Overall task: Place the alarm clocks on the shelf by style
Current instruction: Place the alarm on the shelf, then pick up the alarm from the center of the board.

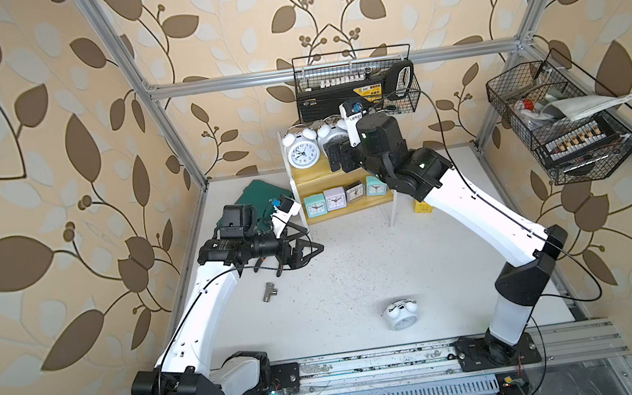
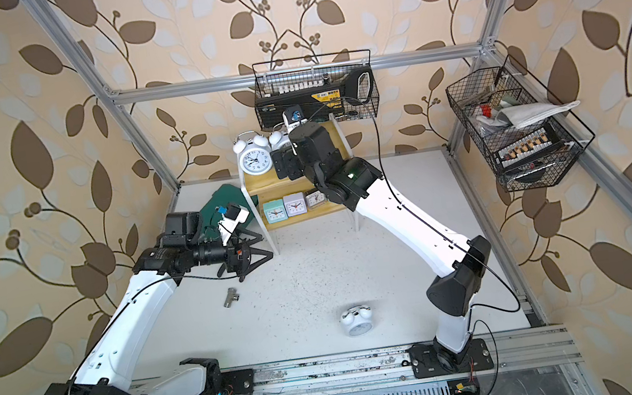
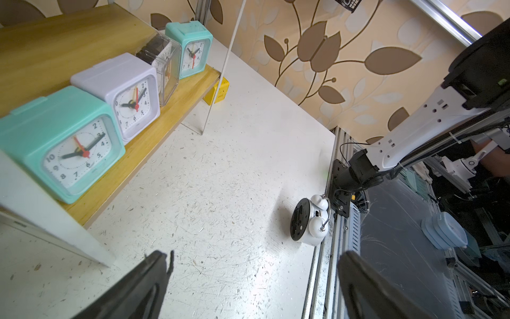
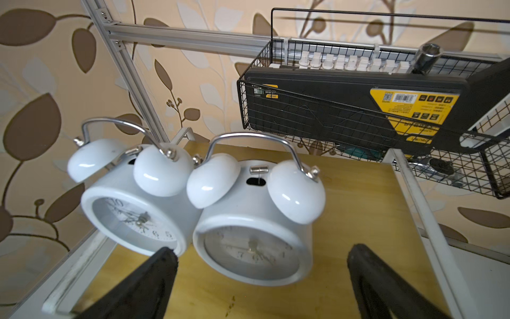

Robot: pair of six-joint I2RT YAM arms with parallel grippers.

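A: Writing first. What can we read?

B: Only the black numerals on the dials. The black case (image 4: pixel 331 105) in the back wire basket (image 1: pixel 412 103) has a yellow label (image 4: pixel 414 110) with a barcode and a QR code. Its print is too small for us.

A: Counts?

B: We count 7 alarm clocks (image 1: pixel 302 153). 3 are round, white, twin-bell.
- The left twin-bell clock (image 4: pixel 138 218) and the right twin-bell clock (image 4: pixel 252 243) stand side by side at the left end of the top board (image 4: pixel 358 215) of the shelf (image 1: pixel 351 209).
- The lone twin-bell clock (image 1: pixel 401 314) is on the table (image 1: pixel 359 276), near the front edge, right of the middle.

4 square ones stand in 1 row on the lower board (image 3: pixel 154 129): mint clock (image 3: pixel 63 143), lilac clock (image 3: pixel 124 91), grey clock (image 3: pixel 165 63), second mint clock (image 3: pixel 191 47).

We also note a side wire basket (image 1: pixel 504 98), which makes 2 baskets, 1 yellow cube (image 3: pixel 218 92) by the shelf's right legs and 1 metal tee fitting (image 1: pixel 270 292).

A: Jaws?

B: The right gripper (image 4: pixel 260 250) is over the top board, jaws wide. The right twin-bell clock sits between its fingers (image 4: pixel 160 276), and we see a gap on each side.

The left gripper (image 3: pixel 256 254) is also wide, with nothing between the jaws. It is above the table just in front of the shelf's left leg. The lone twin-bell clock is well apart from both grippers.
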